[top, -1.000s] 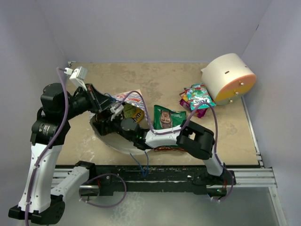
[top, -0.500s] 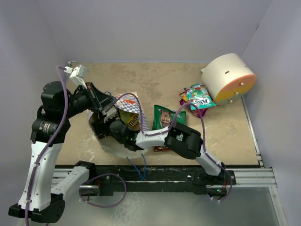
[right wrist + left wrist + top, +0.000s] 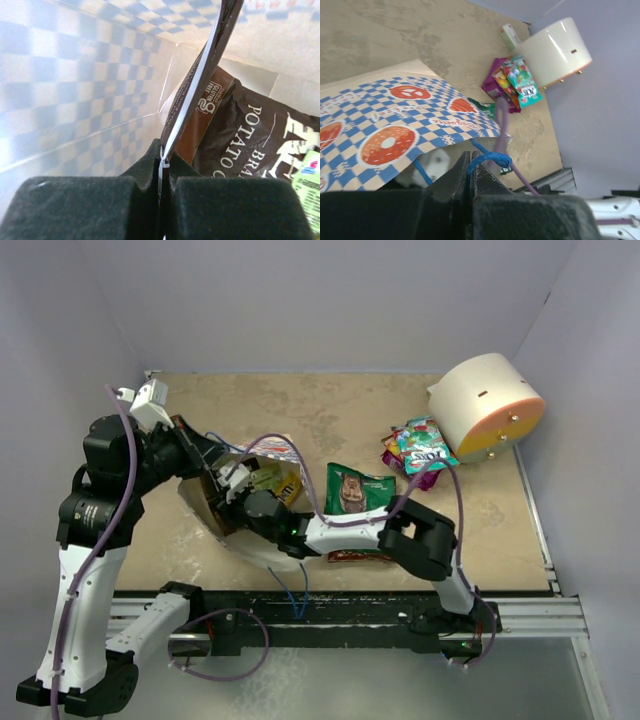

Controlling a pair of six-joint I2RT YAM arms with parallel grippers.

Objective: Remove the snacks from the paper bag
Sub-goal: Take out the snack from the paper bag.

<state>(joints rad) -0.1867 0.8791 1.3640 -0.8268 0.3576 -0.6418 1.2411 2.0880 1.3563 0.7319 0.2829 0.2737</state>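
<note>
R gripper (image 3: 161,172) inside paper bag (image 3: 395,125), jaws clamped on chip bag (image 3: 240,135) thin top edge; L gripper (image 3: 470,172) jaws pinched on blue handle (image 3: 490,160).

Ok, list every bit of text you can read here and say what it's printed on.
"POTATO": white capitals on the brown chip bag.
"GLUTEN FREE": small round badge on the same bag.
"BR": start of a word cut off beside "POTATO".
Red script on the paper bag: upside down, one word reads "Baguette".
Lettering on the candy bags: too small.
Label on the green packet: too blurred.
</note>
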